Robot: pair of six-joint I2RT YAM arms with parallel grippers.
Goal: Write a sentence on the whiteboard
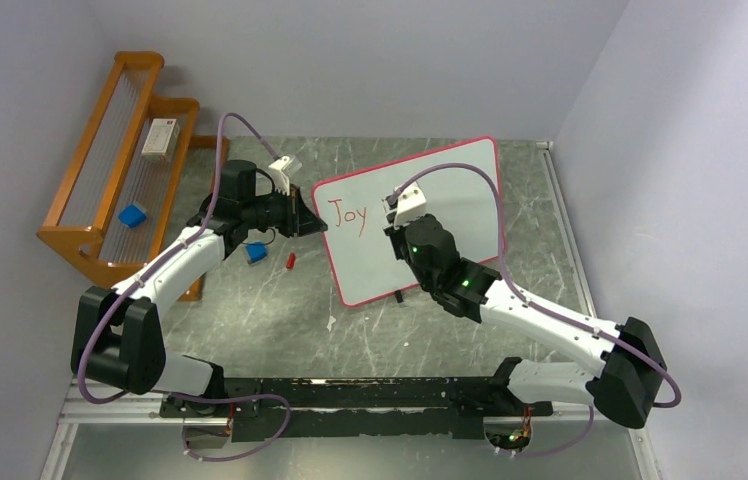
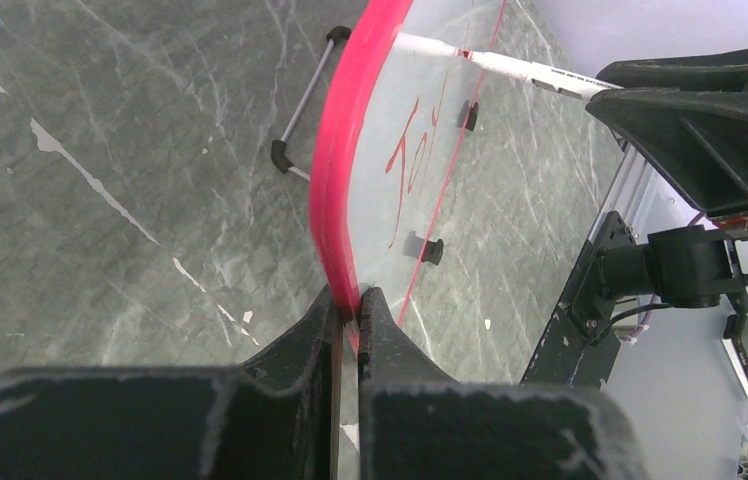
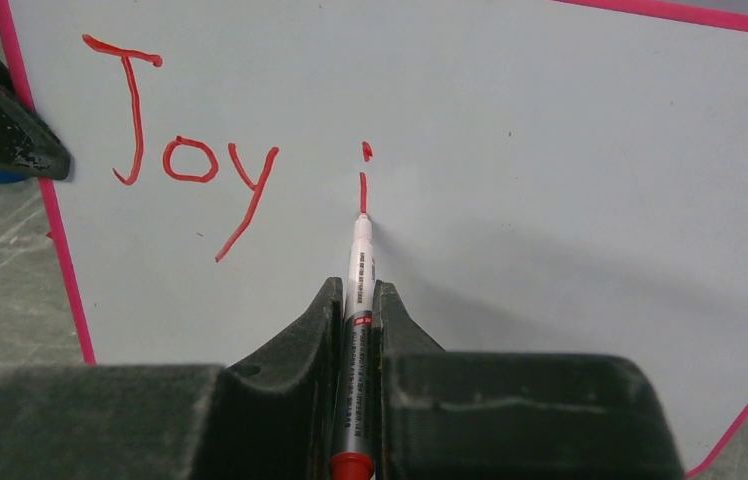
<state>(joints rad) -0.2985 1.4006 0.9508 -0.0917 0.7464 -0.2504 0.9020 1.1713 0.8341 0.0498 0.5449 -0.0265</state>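
The whiteboard (image 1: 455,215), a large white rectangular board with rounded corners and a thin red-pink border, stands propped at a tilt on the grey marbled tabletop (image 1: 250,300). It sits toward the far right corner, its small black feet (image 1: 399,297) on the near side. "Joy" (image 3: 190,160) is on it in red, near its top left corner, with a dotted "i" (image 3: 363,180) started beside it.

The left gripper (image 2: 348,300) is pinched tight on the board's left border, gripping only that thin rim. The right gripper (image 3: 355,290) is clamped narrow around a white-barrelled red marker (image 3: 360,245) whose tip touches the foot of the "i".

What worries me from here is leverage. The board is held at one edge only, and the pen will be pressing further toward the right edge with each letter. A firm push there could swing the board about the left pinch or skid its feet, and the strokes would smear or wander. Too light a touch and the line breaks up.

The marker sits in a slim groove between the fingers, so a sideways drag might twist it. The right arm's lilac cable (image 1: 450,166) arches over the board face and could brush wet ink if the wrist drops.
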